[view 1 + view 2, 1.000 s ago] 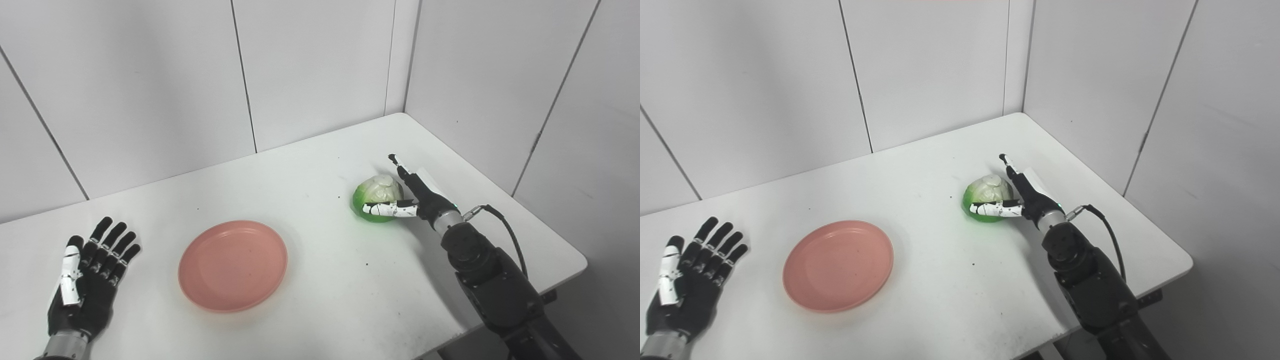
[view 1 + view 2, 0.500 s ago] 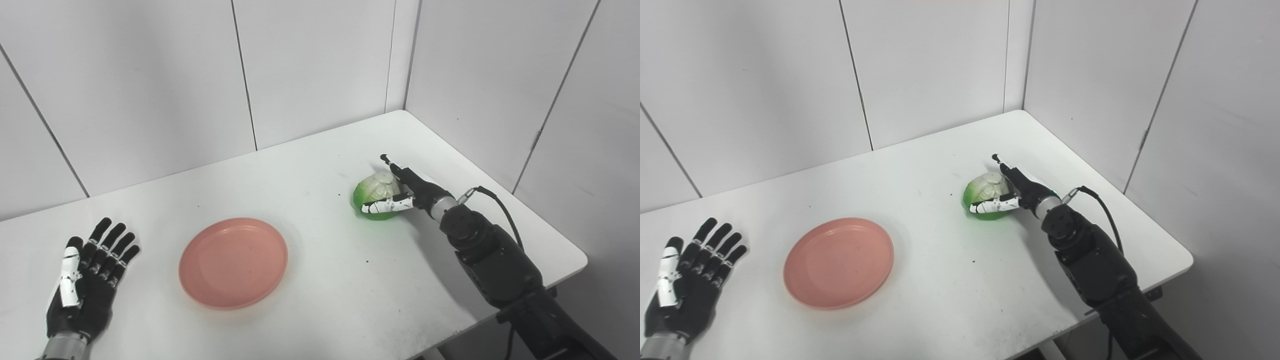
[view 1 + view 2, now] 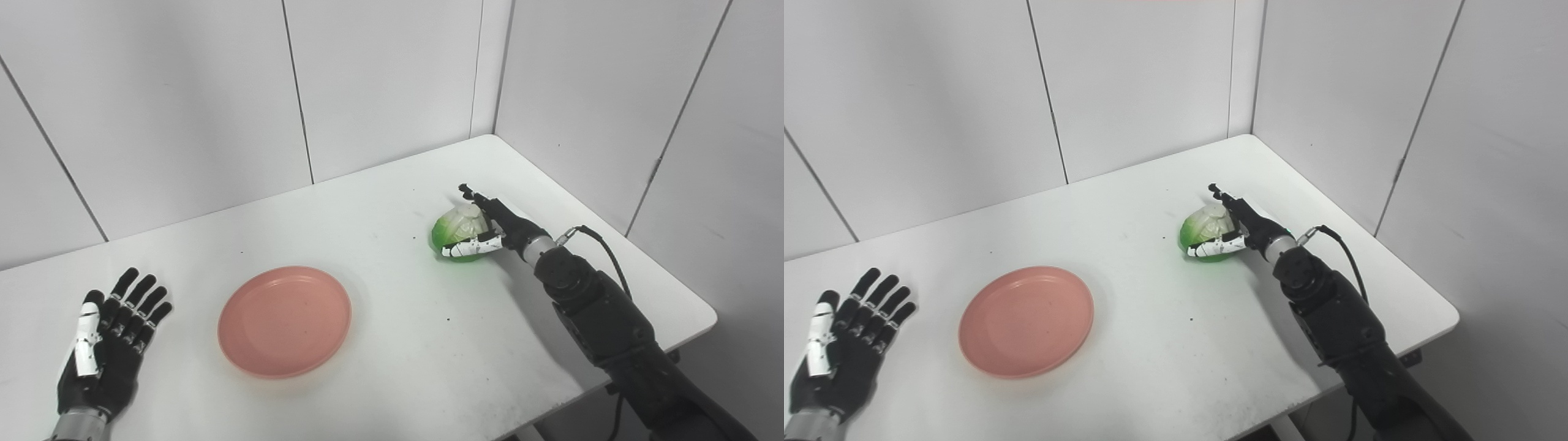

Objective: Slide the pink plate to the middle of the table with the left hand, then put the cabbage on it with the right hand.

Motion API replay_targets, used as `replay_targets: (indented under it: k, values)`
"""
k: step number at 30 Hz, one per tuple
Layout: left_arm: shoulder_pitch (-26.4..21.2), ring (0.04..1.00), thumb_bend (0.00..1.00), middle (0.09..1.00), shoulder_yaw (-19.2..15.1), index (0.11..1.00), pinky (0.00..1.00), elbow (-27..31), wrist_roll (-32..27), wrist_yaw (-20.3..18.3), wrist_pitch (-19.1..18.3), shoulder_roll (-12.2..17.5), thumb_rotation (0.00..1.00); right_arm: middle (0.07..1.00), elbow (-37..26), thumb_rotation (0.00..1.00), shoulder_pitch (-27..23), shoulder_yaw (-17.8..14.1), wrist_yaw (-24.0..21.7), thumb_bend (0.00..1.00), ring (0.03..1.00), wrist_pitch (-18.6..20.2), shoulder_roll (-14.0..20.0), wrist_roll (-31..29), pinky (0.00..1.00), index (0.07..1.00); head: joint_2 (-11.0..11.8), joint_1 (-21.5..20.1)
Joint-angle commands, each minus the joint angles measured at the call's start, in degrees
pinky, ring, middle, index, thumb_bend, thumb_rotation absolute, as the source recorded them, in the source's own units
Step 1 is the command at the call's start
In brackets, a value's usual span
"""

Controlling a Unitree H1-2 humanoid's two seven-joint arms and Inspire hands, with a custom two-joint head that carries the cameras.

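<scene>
The pink plate [image 3: 285, 321] lies flat on the white table [image 3: 392, 202], left of the middle. The green and white cabbage [image 3: 452, 231] sits on the table to the right. My right hand [image 3: 501, 230] is open around it from the right side, with the thumb across its front and the fingers still nearly straight, reaching past its far side. The cabbage also shows in the right eye view [image 3: 1198, 230]. My left hand [image 3: 109, 346] lies open and empty, fingers spread, near the table's front left, well apart from the plate.
White wall panels close off the table at the back and right. The right arm's cable [image 3: 603, 251] loops above the table's right edge. A few dark specks dot the table near the front.
My right hand's fingers have closed a little toward the cabbage, and the cabbage has shifted slightly away. The left hand and plate have stayed put.
</scene>
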State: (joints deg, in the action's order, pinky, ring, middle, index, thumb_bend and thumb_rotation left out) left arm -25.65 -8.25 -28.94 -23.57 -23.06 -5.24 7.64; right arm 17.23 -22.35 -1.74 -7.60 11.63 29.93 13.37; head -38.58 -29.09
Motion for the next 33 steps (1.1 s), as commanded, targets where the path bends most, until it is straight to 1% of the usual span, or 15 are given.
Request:
replay_targets:
  k: [1,4,6,7,9,10,11,12,14,15,17,23,26,31,33]
  values:
    - [1.4,0.896,0.45,0.906,0.4,0.898,0.89,-1.0,0.9,1.3,-3.1,0.2,1.0,0.874,1.2,0.19,-1.7,0.5,0.0,1.0,0.861,-2.4,0.0,-0.4,0.83,0.888,0.0,0.1]
    - [1.5,0.892,0.44,0.901,0.5,0.892,0.89,-0.7,1.0,1.9,-3.1,0.1,1.0,0.833,2.2,0.14,-1.8,0.7,0.8,1.0,0.821,-3.1,-0.3,-0.3,0.8,0.849,0.0,0.1]
    - [1.5,0.896,0.44,0.904,0.5,0.895,0.89,-0.7,1.0,1.9,-3.0,0.1,1.0,0.729,3.1,0.05,-1.9,0.7,1.5,0.96,0.71,-3.9,-0.7,-0.5,0.68,0.736,0.0,0.1]
    - [1.6,0.898,0.44,0.907,0.6,0.899,0.89,-0.7,1.0,1.9,-3.0,0.1,1.0,0.691,3.5,0.03,-2.0,0.8,1.7,0.95,0.668,-4.5,-0.9,-0.6,0.64,0.696,0.0,0.1]
    - [1.6,0.898,0.44,0.909,0.7,0.901,0.89,-0.6,1.2,2.0,-2.9,0.1,1.0,0.628,4.5,0.0,-2.2,1.0,2.0,0.91,0.605,-5.3,-1.0,-0.7,0.59,0.621,-0.1,0.1]
    - [1.7,0.897,0.44,0.909,0.7,0.901,0.89,-0.5,1.2,2.0,-2.8,0.1,1.0,0.623,5.1,0.0,-2.4,1.3,2.0,0.91,0.6,-5.6,-1.0,-0.7,0.59,0.615,-0.1,0.1]
    - [1.7,0.899,0.44,0.91,0.8,0.901,0.89,-0.5,1.2,2.0,-2.8,0.1,1.0,0.605,5.5,0.06,-2.6,1.7,2.1,0.72,0.587,-5.6,-1.1,-0.4,0.58,0.554,-0.1,0.2]
    - [1.7,0.898,0.44,0.908,0.8,0.898,0.89,-0.5,1.2,2.0,-2.8,0.1,1.0,0.587,5.8,0.09,-2.8,2.0,2.2,0.62,0.571,-5.6,-1.2,-0.2,0.58,0.521,-0.1,0.3]
    - [1.7,0.897,0.44,0.905,0.7,0.896,0.89,-0.4,1.0,2.0,-3.0,0.0,1.0,0.57,6.3,0.12,-3.1,2.9,2.8,0.54,0.561,-5.3,-1.3,0.9,0.59,0.494,-0.1,0.3]
    - [1.8,0.898,0.44,0.905,0.7,0.895,0.89,-0.4,1.0,2.0,-3.0,0.0,1.0,0.548,6.6,0.06,-3.3,3.4,3.3,0.53,0.557,-4.9,-1.3,1.6,0.59,0.481,-0.1,0.4]
    - [1.8,0.898,0.44,0.905,0.8,0.895,0.89,-0.5,1.0,1.9,-2.8,0.0,1.0,0.521,7.1,0.01,-3.7,4.3,4.5,0.53,0.532,-4.3,-1.6,2.8,0.57,0.474,-0.1,0.5]
    - [1.9,0.901,0.44,0.908,0.8,0.897,0.89,-0.3,0.9,1.9,-2.6,-0.1,1.0,0.512,7.5,0.0,-4.0,4.4,6.4,0.53,0.513,-3.0,-2.5,2.8,0.53,0.473,-0.1,0.6]
    - [2.0,0.898,0.44,0.908,0.9,0.897,0.89,-0.1,1.1,2.0,-2.5,-0.2,1.0,0.503,7.5,0.0,-3.8,3.9,7.4,0.53,0.501,-4.4,-2.7,2.3,0.51,0.476,0.0,1.0]
    - [2.2,0.897,0.44,0.906,0.9,0.897,0.89,0.2,0.9,2.1,-2.7,-0.6,1.0,0.486,5.5,0.0,-3.1,2.4,8.6,0.53,0.482,-5.5,-3.1,0.9,0.47,0.486,0.3,2.2]
    - [2.3,0.895,0.44,0.904,0.9,0.895,0.89,0.6,1.0,2.4,-2.9,-0.8,1.0,0.479,3.4,0.0,-2.8,1.9,9.0,0.53,0.476,-4.7,-3.2,0.9,0.46,0.493,0.3,2.7]
